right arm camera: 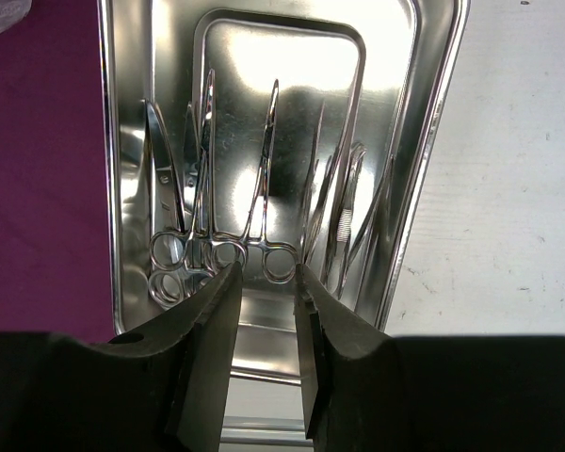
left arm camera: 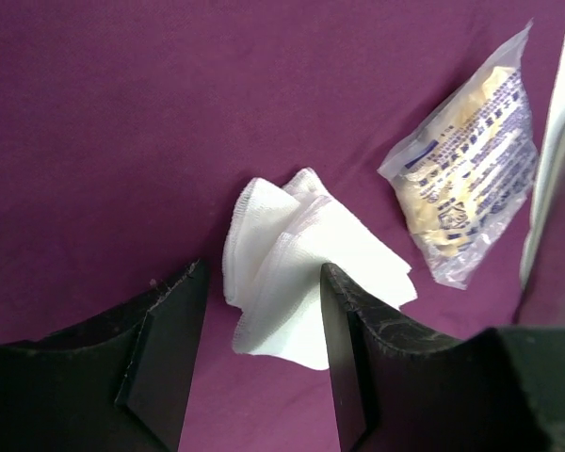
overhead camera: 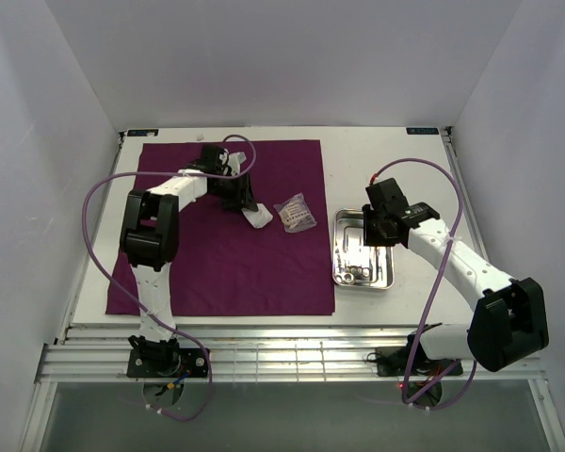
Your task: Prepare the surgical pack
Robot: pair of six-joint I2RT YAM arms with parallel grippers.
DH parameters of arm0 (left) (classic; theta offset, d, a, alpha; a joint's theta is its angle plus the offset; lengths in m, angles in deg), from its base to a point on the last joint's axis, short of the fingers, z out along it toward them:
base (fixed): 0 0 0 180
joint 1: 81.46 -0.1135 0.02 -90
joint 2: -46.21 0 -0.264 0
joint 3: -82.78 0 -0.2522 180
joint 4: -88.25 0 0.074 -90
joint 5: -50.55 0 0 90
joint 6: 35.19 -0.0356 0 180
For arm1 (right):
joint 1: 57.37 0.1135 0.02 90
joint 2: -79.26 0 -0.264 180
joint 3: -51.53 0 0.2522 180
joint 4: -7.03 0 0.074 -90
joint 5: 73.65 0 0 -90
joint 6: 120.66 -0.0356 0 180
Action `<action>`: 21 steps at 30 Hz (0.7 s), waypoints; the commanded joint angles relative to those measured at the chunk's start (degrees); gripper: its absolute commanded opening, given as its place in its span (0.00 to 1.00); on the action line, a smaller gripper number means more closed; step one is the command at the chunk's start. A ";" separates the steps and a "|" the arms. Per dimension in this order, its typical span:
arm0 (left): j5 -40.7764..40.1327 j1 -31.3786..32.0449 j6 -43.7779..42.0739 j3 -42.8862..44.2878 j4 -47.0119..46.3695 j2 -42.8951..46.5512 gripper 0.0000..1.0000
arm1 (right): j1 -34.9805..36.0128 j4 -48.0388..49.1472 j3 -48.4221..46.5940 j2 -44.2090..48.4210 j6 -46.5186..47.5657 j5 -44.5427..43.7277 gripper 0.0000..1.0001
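The deep-purple cloth lies flat and spread on the table. White gauze pads lie crumpled on it, also seen in the top view. My left gripper is open just above the gauze, one finger on each side of its near part; from above it is seen over the cloth's upper middle. The small steel tray sits right of the cloth and holds several metal instruments. My right gripper hovers over the tray's far half, jaws slightly apart and empty.
A clear plastic packet with yellowish contents lies on the cloth right of the gauze. White enclosure walls stand on three sides. Purple cables loop around both arms. A slatted metal edge runs along the table front.
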 commanded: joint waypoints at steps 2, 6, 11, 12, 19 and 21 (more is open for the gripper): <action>-1.63 -0.21 -3.64 1.70 0.53 3.68 0.62 | 0.30 0.25 0.17 0.40 -0.27 0.41 0.36; -1.70 0.67 -3.38 1.70 1.06 0.70 0.62 | 0.30 0.34 -0.09 -0.03 -0.18 0.49 0.35; -0.92 1.11 -3.11 3.63 1.68 -1.24 0.62 | 0.30 0.16 -0.44 -0.30 0.00 0.41 0.35; -0.39 1.11 -3.11 3.98 1.59 -1.51 0.62 | 0.30 0.25 -0.27 -0.39 0.00 0.41 0.35; 0.50 1.28 -2.93 1.18 2.46 -2.48 0.61 | 0.30 0.16 -0.97 -0.74 0.00 0.41 0.35; -0.21 1.28 -3.20 0.65 2.99 -3.00 0.61 | 0.30 0.16 -1.06 -0.74 0.08 0.23 0.35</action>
